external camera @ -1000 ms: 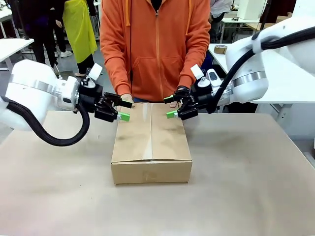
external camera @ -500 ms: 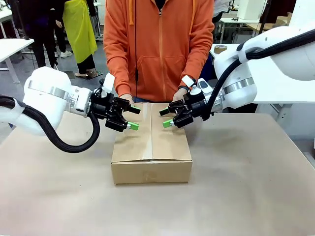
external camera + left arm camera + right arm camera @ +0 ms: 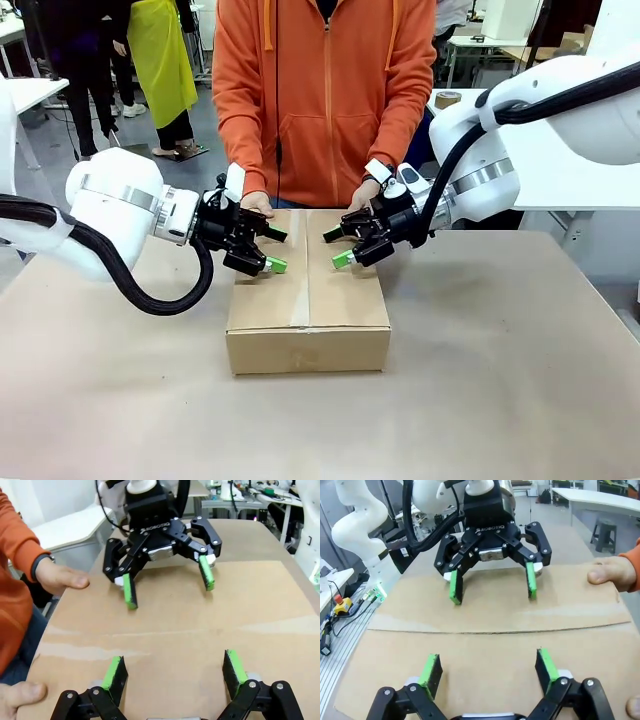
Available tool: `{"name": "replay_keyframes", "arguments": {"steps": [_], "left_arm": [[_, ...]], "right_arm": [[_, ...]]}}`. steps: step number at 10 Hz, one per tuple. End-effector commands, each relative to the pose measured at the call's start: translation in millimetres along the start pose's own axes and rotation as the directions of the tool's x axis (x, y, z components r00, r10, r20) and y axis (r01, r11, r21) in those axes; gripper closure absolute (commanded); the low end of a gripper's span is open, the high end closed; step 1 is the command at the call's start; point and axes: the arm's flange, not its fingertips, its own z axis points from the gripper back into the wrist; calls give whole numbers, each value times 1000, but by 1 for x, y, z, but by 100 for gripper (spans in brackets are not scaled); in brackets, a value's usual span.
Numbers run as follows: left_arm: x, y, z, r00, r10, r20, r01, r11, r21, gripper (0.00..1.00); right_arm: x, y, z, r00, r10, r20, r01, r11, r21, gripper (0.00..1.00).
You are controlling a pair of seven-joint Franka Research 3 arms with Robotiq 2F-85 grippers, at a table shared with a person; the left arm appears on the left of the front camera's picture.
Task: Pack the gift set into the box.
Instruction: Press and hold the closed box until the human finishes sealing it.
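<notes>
— Underneath it all?
— Tan tabletop [image 3: 500,400], matte.
— At the far side?
— Orange zip hoodie [image 3: 320,90]. Yellow apron [image 3: 160,50] farther back, to the left.
— On the right?
— White side table [image 3: 590,190], with a roll of tape [image 3: 449,99] on it.
— Seen from the right wrist?
— Red stop button [image 3: 339,600] on a yellow base, and a dark stool [image 3: 600,530].

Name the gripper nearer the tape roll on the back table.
Right. The right gripper is over the carton's right flap, on the tape roll's side; the left gripper over the left flap.

White arms [image 3: 112,205], black hoses [image 3: 120,285]; left claw [image 3: 275,250], right claw [image 3: 337,248] black, green-padded
</notes>
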Motion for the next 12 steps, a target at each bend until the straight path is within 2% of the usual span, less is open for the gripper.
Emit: {"name": "replay_keyframes", "arguments": {"steps": [1,2,4,6,7,8,9,12], "left_arm": [[-5,11,9,999,42,-2,-41,999,34,0],[-7,9,13,998,58,-37,-58,998,1,0],[-10,6,19,998,38,-56,-37,999,15,0],[-15,7,17,995,41,-87,-40,999,5,0],[-15,9,19,996,54,-72,-53,998,19,0],[-13,12,22,994,95,-54,-94,995,33,0],[-8,8,17,999,39,-36,-39,999,13,0],[-8,8,17,999,39,-36,-39,999,13,0]], "right_arm": [[-16,11,6,999,34,-42,-37,997,-67,0],[-19,16,9,999,41,-14,-42,995,-94,0],[-25,22,18,998,55,17,-52,986,-158,0],[-32,25,23,999,44,22,-40,982,-184,0],[-34,24,25,999,37,30,-30,981,-190,0],[-20,17,23,999,32,39,-27,990,-137,0],[-20,17,23,999,32,39,-27,990,-137,0],[-20,17,23,999,32,39,-27,990,-137,0]]}}
